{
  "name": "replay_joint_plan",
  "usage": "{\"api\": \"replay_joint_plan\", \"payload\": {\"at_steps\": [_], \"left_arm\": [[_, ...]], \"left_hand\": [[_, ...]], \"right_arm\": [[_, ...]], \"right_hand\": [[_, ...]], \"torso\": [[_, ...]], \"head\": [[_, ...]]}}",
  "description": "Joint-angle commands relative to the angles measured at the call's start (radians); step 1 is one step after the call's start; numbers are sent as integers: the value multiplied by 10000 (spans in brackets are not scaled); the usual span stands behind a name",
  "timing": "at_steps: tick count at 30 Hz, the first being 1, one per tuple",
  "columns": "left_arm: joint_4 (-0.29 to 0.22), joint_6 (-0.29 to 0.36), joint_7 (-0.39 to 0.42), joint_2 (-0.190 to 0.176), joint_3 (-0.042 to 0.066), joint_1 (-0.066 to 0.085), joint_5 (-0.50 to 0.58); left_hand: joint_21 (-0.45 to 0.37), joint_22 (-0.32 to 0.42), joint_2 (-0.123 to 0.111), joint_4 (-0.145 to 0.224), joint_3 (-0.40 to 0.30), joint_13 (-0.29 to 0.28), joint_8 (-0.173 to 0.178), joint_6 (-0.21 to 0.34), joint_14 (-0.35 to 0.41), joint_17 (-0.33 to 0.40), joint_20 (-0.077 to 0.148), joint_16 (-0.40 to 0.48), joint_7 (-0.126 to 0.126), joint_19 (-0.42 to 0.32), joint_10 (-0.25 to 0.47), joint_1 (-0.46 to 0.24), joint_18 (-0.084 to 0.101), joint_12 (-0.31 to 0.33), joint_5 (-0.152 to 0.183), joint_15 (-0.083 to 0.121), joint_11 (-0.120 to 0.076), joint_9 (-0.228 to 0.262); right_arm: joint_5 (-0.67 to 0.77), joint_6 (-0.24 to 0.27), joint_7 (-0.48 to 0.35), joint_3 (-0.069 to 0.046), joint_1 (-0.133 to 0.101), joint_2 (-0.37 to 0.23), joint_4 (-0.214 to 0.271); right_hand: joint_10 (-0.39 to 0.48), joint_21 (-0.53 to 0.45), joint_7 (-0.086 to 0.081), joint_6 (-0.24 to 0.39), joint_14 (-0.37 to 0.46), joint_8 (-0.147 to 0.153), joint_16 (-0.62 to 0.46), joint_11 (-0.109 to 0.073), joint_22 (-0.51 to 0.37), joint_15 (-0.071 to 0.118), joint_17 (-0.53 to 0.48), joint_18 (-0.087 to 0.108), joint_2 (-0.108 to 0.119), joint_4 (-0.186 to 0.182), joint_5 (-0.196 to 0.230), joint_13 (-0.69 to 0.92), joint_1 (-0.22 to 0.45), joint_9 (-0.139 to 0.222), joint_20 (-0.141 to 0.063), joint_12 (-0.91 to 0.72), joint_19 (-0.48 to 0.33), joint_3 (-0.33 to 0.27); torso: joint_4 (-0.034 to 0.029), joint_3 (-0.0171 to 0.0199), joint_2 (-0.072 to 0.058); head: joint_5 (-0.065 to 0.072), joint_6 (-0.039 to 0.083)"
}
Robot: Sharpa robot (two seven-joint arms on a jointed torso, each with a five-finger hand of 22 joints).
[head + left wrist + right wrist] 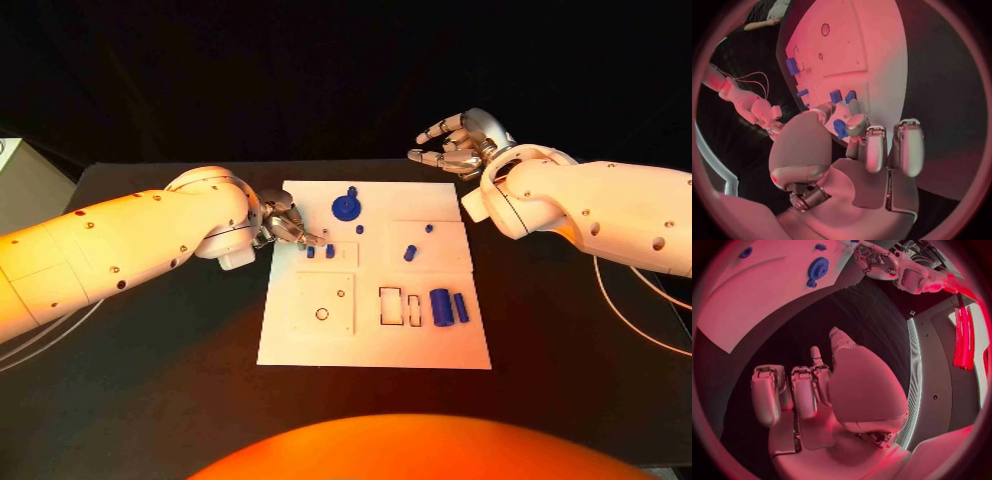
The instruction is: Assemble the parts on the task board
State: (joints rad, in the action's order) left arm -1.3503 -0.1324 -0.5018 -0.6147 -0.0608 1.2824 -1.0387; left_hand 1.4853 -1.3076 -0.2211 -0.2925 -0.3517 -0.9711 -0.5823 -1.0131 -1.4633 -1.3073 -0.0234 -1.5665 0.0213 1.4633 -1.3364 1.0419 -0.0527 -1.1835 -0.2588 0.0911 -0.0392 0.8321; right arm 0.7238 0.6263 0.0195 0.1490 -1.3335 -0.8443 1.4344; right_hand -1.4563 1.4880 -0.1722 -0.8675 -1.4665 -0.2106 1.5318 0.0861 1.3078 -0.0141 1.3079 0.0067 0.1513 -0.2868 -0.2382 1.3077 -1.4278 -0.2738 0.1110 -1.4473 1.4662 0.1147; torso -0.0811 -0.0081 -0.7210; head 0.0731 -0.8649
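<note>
White is the colour of the task board [375,340], which lies in the middle of the black table [144,390]. At its left edge we see the left hand [284,222], fingertips hovering over the board beside two small blue pegs [320,251]; from the wrist camera a blue piece [840,128] sits at its fingertips, but we cannot tell if it is pinched. Further right stand a round blue knob [346,207] and two blue blocks [449,306]. Our right hand [459,142] hangs beyond the board's far right corner, fingers curled, holding nothing.
</note>
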Motion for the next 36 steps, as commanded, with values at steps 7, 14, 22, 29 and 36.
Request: {"api": "replay_joint_plan", "payload": {"at_steps": [7, 14, 22, 29, 36], "left_arm": [[-367, 996, 1357, -295, 200, 12, 867], [-370, 2555, 4329, -161, 228, 13, 1394], [-46, 3619, 6255, 358, -2, -96, -497], [431, 3700, 6461, 852, -117, -210, -2121], [966, 3233, 6073, 1405, -277, -242, -3750]], "left_hand": [[-1519, 1415, 316, 144, -195, 2788, 162, 1390, -381, -1051, -197, 972, 571, -1747, 2399, 1293, -433, 2087, -119, -398, 424, 173], [-5582, 5876, -85, 1471, -2648, 4568, 1077, 3051, 4632, 4546, -1091, 5641, 1634, -5802, 5306, 3745, -1241, 4189, -55, -1364, 1491, -1053], [-5553, 5737, -325, 2084, -2634, 5956, 1653, 2976, 4878, 5265, -1304, 5705, 1674, -6107, 5576, 3605, -1300, 5471, 24, -1512, 1693, -2254], [-5428, 5654, -434, 2291, -2434, 6576, 2017, 2763, 4657, 5453, -1346, 5120, 1513, -5923, 5529, 3420, -1308, 5859, 44, -1542, 1721, -2980], [-5375, 5619, -515, 2375, -2272, 6804, 2193, 2690, 4605, 5520, -1371, 4764, 1385, -5831, 5718, 3356, -1307, 5989, 38, -1557, 1736, -3279]], "right_arm": [[-5, -35, -167, -1, 9, -8, -18], [-232, -37, -479, -1, 9, -1, -121], [-679, -53, -1191, 0, 9, 63, -291], [-827, -3, -1451, 3, 9, 115, -379], [-864, 27, -1598, 4, 9, 168, -408]], "right_hand": [[79, -65, 15, 90, -780, -59, -65, -6, 2016, 64, 1593, 156, -14, -16, -5, 1493, 144, 8, -24, 37, 668, 52], [707, -1019, 32, 86, -607, -138, -361, -27, 1374, 83, 1019, 383, -30, 1, -15, 887, 121, -2, -33, 718, 254, 143], [3723, -7774, 73, 235, 844, -558, -3691, -135, -3229, 194, -3173, 1523, 156, 14, -106, -3125, 28, -64, -121, 4885, -2041, 983], [4670, -10482, 48, 381, 1958, -764, -6830, -61, -5273, 116, -5883, 1759, 394, 23, -115, -5089, 115, -71, -73, 6506, -2487, 1609], [4586, -11664, -7, 396, 2042, -944, -8379, -10, -6404, 47, -6166, 1751, 631, 50, -102, -6686, 242, -64, 15, 7811, -2371, 2236]], "torso": [[-7, 13, 8], [5, -4, -3], [6, -4, -12], [13, 3, -13], [24, 16, -12]], "head": [[26, 36], [62, 145], [125, 298], [175, 396], [196, 442]]}}
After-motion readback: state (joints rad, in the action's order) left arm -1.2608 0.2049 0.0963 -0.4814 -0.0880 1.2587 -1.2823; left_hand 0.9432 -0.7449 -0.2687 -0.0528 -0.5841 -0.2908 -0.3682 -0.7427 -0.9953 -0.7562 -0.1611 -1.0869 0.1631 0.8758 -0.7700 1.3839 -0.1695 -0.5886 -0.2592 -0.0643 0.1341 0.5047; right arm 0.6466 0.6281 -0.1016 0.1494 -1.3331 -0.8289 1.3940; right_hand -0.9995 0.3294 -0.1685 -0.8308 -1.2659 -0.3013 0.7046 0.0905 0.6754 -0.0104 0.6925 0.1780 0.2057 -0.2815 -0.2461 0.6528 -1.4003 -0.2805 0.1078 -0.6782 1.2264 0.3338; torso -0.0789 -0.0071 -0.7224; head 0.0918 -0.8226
